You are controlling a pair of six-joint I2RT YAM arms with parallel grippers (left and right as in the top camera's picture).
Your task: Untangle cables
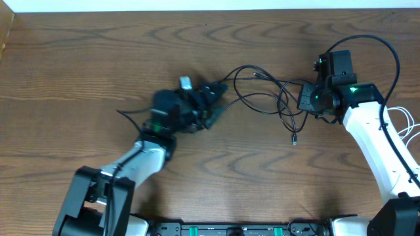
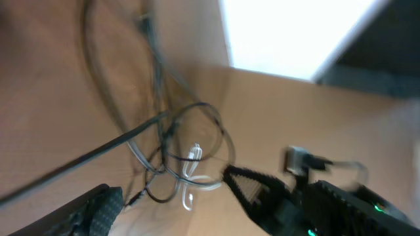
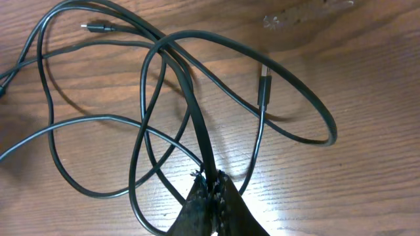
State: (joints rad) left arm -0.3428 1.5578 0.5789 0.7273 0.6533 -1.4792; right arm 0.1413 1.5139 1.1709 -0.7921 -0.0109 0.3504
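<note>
Trailing from clamped right end effector (image 3: 211, 185): black cables (image 3: 199, 128).

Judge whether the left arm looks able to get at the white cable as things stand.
Probably no. The left gripper is open, and the white cable lies far off beyond the right arm, and black cable loops lie in between, so it may catch those instead.
</note>
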